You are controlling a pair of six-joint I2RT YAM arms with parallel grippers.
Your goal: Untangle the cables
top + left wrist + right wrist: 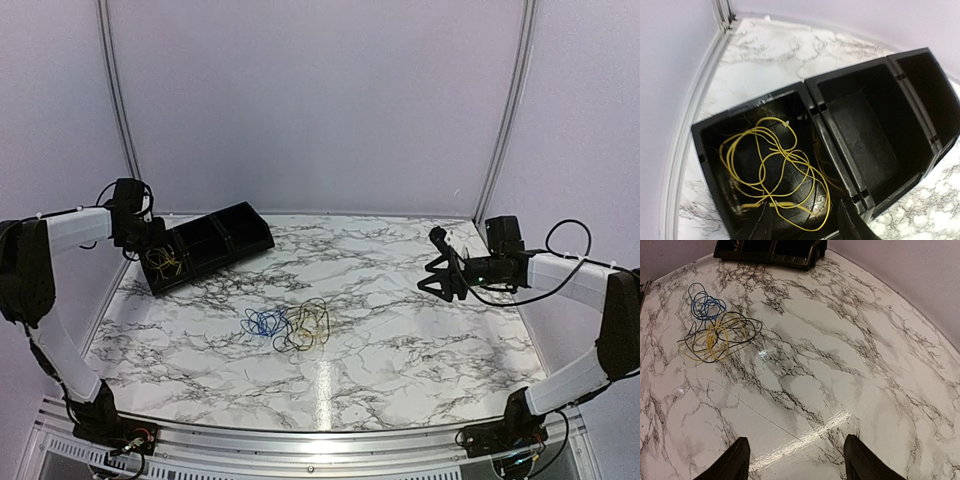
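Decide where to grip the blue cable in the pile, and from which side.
Grip the blue cable at its outer loop, which pokes clear of the black cable and the yellow cable. Come down from above at the pile's left end, since it lies flat on the table.

One cable [163, 264] lies in the tray's [236, 224] left-end compartment, at ten o'clock; the tangled cables [290, 325] lie mid-table [420, 340].

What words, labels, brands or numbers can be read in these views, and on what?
None can be read. No print shows on the black bins, the marble table or the cables. The small parts at the arm bases are too blurred to tell.
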